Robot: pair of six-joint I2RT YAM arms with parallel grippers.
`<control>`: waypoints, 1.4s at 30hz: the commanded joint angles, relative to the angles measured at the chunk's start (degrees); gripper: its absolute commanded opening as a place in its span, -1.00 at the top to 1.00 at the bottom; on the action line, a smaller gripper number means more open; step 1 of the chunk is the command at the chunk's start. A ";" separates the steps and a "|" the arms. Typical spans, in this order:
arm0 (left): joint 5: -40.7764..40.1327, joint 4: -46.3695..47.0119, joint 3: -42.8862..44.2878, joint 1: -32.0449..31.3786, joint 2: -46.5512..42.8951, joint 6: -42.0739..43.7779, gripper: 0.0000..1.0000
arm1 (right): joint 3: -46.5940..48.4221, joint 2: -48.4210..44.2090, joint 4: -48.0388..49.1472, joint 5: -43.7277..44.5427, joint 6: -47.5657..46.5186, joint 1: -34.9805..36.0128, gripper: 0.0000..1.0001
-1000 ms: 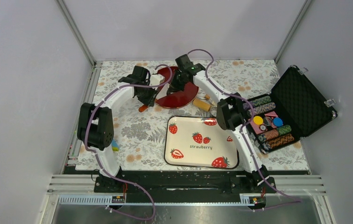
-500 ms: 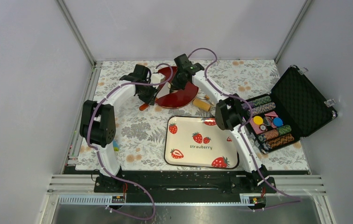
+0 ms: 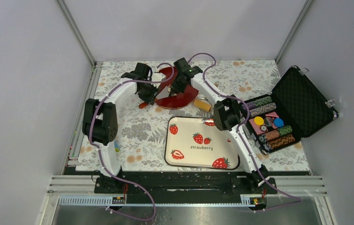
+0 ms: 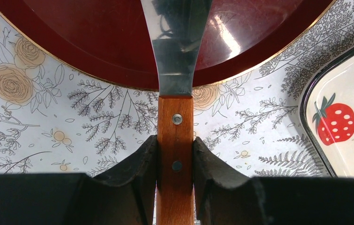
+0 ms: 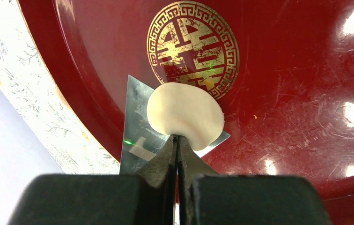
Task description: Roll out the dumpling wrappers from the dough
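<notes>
From above, the left hand (image 3: 148, 95) and right hand (image 3: 175, 89) meet over the red plate (image 3: 184, 99); the left wrist view shows the left hand clamping a spatula (image 4: 175, 122) by its wooden handle; the right wrist view shows the right hand pinching the edge of the lump of dough, which rests on the blade (image 5: 135, 122) above the plate.

**A robotics lab cell laid out with household things**

From where I stand, this is a lab test booth built for robots. Plain pale grey panel walls (image 3: 180, 28) close in three sides, joined by bare aluminium corner posts (image 3: 76, 32). The white-and-black jointed left arm (image 3: 121, 91) and right arm (image 3: 243, 145) are bolted to a black base plate (image 3: 184, 183). The plate sits on silver slotted aluminium rails (image 3: 72, 185) at the near edge. Purple cables (image 3: 202, 54) loop off the arms. The surface wears a floral-printed cloth (image 3: 133, 131) carrying a cream strawberry-printed rectangular tray (image 3: 184, 140) and an open black foam-lined case of poker chips (image 3: 301, 103).
</notes>
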 commanded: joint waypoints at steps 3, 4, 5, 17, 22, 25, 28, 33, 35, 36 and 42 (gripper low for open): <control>-1.27 -2.11 5.67 0.09 0.61 2.06 1.00 | 1.53 1.51 -1.06 0.05 1.83 0.28 1.00; -1.67 -2.80 6.20 0.08 0.75 2.37 1.00 | 1.46 1.56 -1.08 0.01 1.82 0.32 1.00; -2.12 -3.62 6.69 0.08 0.90 2.68 1.00 | 1.49 1.71 -1.06 -0.07 1.91 0.26 1.00; -8.91 -12.06 11.70 -1.47 2.03 5.46 1.00 | 1.28 1.76 -0.38 -2.40 1.49 0.27 1.00; -9.26 -12.24 12.00 -1.57 2.07 5.76 1.00 | 1.18 1.18 -0.19 -3.58 0.81 0.25 1.00; -9.27 -12.35 12.05 -1.54 2.69 5.73 1.00 | 1.09 0.55 -0.30 -3.69 0.46 0.22 1.00; -10.89 -12.69 11.88 -1.67 2.53 5.97 1.00 | 1.13 0.17 -0.18 -4.09 0.02 0.19 1.00; -15.24 -13.07 11.49 -1.68 0.14 6.36 1.00 | -0.07 -1.15 0.68 -8.24 -0.19 0.18 1.00; -16.90 -13.08 11.39 -1.68 -1.28 6.14 1.00 | -1.51 -2.37 1.14 -8.86 -0.40 0.14 1.00; -17.63 -13.05 11.33 -1.65 -2.13 5.90 1.00 | -2.49 -3.17 1.43 -9.15 -0.56 0.18 1.00; -21.04 -11.15 7.34 -1.60 -7.94 4.30 1.00 | -7.22 -8.80 1.44 -9.22 -3.53 0.18 1.00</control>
